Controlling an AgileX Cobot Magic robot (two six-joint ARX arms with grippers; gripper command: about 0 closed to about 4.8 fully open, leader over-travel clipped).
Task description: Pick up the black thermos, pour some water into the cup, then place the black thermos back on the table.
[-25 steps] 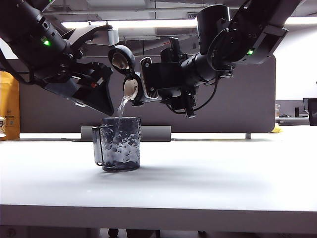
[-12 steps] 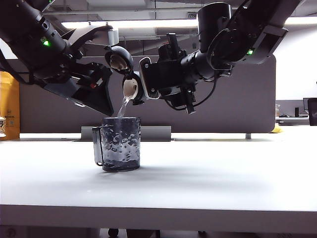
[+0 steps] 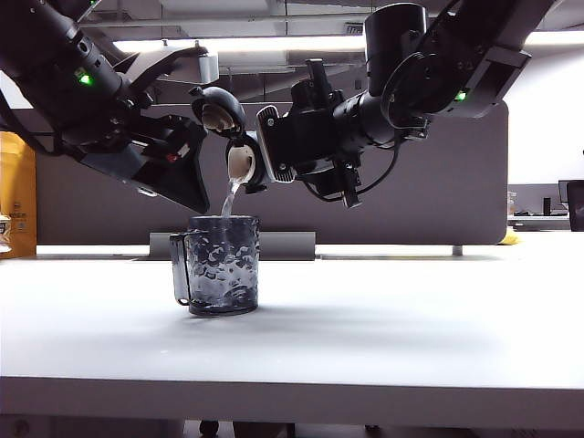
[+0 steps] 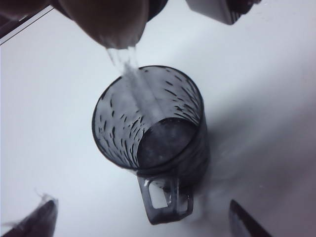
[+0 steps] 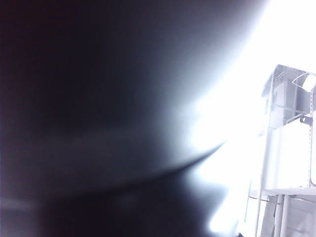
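Note:
The black thermos (image 3: 241, 164) lies nearly level in the air above the cup, its flip lid (image 3: 222, 109) hanging open, with my right gripper (image 3: 283, 151) shut on its body. A thin stream of water (image 3: 225, 196) falls from the pale spout (image 4: 113, 19) into the cup (image 3: 219, 265), a dark dimpled glass mug standing on the white table (image 3: 411, 319). In the left wrist view the cup (image 4: 113, 128) is part full, handle toward the camera. My left gripper (image 3: 178, 169) hangs open up and to the left of the cup, holding nothing. In the right wrist view the thermos (image 5: 74, 98) is a dark blur.
A grey partition panel (image 3: 438, 182) runs along the back of the table, with a low grey block (image 3: 283, 245) just behind the cup. A yellow box (image 3: 16, 192) stands at the far left. White shelving (image 5: 291, 148) shows in the right wrist view.
My right gripper has rolled the thermos a little further, and the open lid has shifted slightly left. Water keeps running into the cup. The left arm has stayed still.

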